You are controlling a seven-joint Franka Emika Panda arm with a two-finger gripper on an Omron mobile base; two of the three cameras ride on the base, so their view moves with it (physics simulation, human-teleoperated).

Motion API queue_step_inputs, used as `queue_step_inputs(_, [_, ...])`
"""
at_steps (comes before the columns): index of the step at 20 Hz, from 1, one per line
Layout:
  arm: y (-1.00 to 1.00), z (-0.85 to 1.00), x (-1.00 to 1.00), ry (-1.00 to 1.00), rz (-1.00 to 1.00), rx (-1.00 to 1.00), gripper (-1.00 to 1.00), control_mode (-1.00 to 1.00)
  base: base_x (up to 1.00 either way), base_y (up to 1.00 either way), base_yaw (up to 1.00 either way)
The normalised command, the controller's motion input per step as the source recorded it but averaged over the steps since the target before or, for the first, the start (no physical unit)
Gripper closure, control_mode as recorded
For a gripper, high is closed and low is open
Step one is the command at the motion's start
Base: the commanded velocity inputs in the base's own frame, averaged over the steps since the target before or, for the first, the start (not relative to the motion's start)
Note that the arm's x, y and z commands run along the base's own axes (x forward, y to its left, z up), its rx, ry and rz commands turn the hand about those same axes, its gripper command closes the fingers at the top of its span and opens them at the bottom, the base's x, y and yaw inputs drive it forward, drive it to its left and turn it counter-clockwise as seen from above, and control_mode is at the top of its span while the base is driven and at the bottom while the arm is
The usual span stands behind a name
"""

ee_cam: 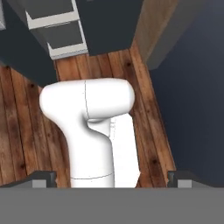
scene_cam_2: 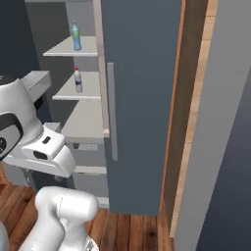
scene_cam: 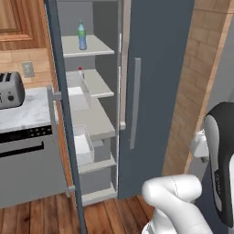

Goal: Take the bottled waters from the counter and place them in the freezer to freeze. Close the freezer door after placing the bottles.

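- Freezer point(scene_cam: 157, 68) standing with its left compartment exposed, pale grey shelves point(scene_cam: 93, 83) stepping down inside.
- Freezer door point(scene_cam: 64, 114) swung out toward the near side, seen edge-on at the left of the opening, white bins point(scene_cam: 83, 145) on its inner face.
- Green-capped bottle point(scene_cam: 82, 35) upright on the top visible shelf, blue label showing; same bottle at upper left in the right base view point(scene_cam_2: 76, 37).
- Red-capped bottle point(scene_cam_2: 78, 81) upright one shelf lower, directly beneath the green-capped one; partly hidden behind a door bin in the left base view point(scene_cam: 81, 71).
- Both bottles well apart from the arm.
- Long grey vertical handle point(scene_cam: 135, 103) on the closed right-hand panel.
- Surface point(scene_cam: 25, 112) of veined marble at far left, toaster point(scene_cam: 11, 89) resting on it, steel dishwasher point(scene_cam: 29, 164) below.
- Tool point(ee_cam: 111, 178) spread wide, nothing between its dark tips, aimed down at the wooden floor point(ee_cam: 17, 131) in front of the freezer base.
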Motion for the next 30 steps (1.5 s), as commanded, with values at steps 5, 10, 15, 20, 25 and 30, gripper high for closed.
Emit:
queue_step_inputs(5, [0.00,0.00,0.00,0.00,0.00,0.00,-1.00,1.00,-0.04,0.59,-0.03])
queue_step_inputs(10, [0.00,0.00,0.00,0.00,0.00,0.00,-1.00,1.00,-0.03,0.51,0.04])
queue_step_inputs(15, [0.00,0.00,0.00,0.00,0.00,0.00,-1.00,1.00,0.00,0.27,0.06])
queue_step_inputs(20, [0.00,0.00,0.00,0.00,0.00,0.00,-1.00,1.00,0.00,0.21,0.07])
queue_step_inputs(25, [0.00,0.00,0.00,0.00,0.00,0.00,-1.00,1.00,0.00,0.24,0.09])
queue_step_inputs(30, [0.00,0.00,0.00,0.00,0.00,0.00,-1.00,1.00,0.00,0.34,0.04])
